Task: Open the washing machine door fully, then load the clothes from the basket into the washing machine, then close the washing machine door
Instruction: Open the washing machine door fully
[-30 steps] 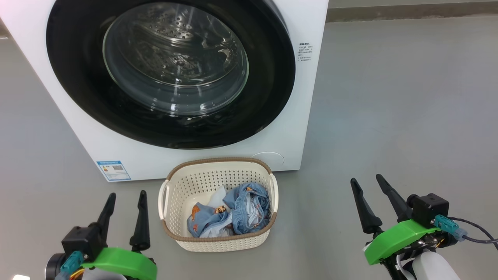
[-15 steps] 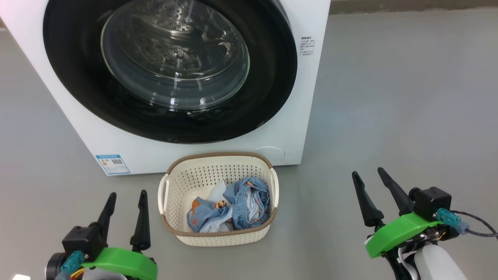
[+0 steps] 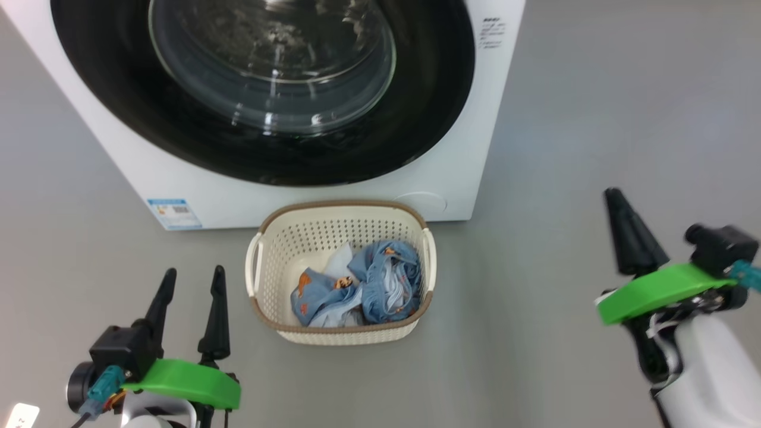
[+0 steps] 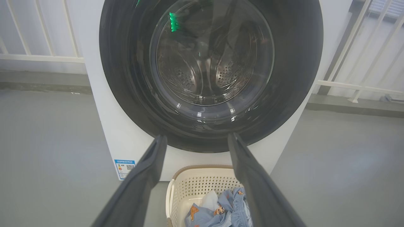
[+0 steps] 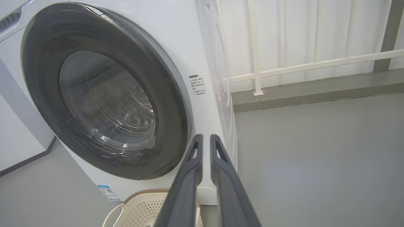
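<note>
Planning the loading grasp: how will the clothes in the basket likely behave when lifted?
The clothes lie crumpled in soft folds, so probably floppy, draping from any pinch. They look thin and small within the basket, so likely light. They are bunched together, so one pull may drag up several.

basket on floor, just before washing machine | clothes in basket | left gripper left of basket | right gripper well to its right
</note>
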You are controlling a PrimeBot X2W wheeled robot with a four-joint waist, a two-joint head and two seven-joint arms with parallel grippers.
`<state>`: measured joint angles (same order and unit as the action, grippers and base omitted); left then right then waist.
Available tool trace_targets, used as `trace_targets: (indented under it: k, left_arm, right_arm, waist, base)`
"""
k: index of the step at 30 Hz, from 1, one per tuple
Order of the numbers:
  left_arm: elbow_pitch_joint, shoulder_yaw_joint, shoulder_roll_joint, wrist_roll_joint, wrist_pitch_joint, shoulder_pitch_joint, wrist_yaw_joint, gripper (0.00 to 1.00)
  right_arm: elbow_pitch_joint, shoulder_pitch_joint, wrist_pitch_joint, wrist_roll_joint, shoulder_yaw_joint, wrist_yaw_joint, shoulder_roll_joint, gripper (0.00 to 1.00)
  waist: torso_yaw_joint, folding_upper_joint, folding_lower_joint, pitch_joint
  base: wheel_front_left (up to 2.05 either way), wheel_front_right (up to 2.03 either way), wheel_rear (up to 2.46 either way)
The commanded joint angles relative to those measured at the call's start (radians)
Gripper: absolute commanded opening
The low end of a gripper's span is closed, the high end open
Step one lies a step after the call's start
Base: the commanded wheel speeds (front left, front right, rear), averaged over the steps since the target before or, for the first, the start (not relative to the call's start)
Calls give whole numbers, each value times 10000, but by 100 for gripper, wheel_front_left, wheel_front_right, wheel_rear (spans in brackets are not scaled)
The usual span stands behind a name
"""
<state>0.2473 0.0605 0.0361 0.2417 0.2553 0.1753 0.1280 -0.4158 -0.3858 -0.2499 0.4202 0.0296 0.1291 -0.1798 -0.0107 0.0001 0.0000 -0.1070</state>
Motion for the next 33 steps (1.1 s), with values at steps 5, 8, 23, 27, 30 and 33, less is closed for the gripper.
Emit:
trace_targets:
  k: [5, 8, 23, 27, 30, 33]
  left_arm:
    - [-605, -192, 251, 40, 65, 537, 24, 100]
    - [-877, -32, 295, 100, 65, 659, 25, 100]
    - [-1274, 228, 401, 304, 65, 1018, 26, 100]
    - [-1317, 252, 390, 309, 65, 1105, 26, 100]
    - [-1328, 261, 380, 328, 65, 1183, 26, 100]
    - [-1378, 295, 359, 334, 65, 1247, 26, 100]
  right_arm:
    - [55, -893, -118, 1120, 6, 16, -413, 0]
    - [-192, -1469, -115, 2145, 122, 16, -919, 0]
    - [-606, -3884, 1970, 8054, 450, 16, -1875, 0]
    - [-721, -4486, 2767, 9273, 447, 16, -2125, 0]
    - [-875, -4957, 3262, 9937, 429, 16, -2247, 0]
    - [-949, -5383, 3902, 10507, 497, 16, -2310, 0]
  waist:
    - [-423, -1, 0, -623]
    - [-611, -1, 0, -1011]
    - [-979, -1, 0, -1956]
    - [-1085, -1, 0, -2190]
    - [-1168, -1, 0, -2394]
    - [-1270, -1, 0, -2599]
  base:
    - [0, 0, 0]
    - [0, 0, 0]
    - [0, 0, 0]
    - [0, 0, 0]
    - [0, 0, 0]
    - [0, 0, 0]
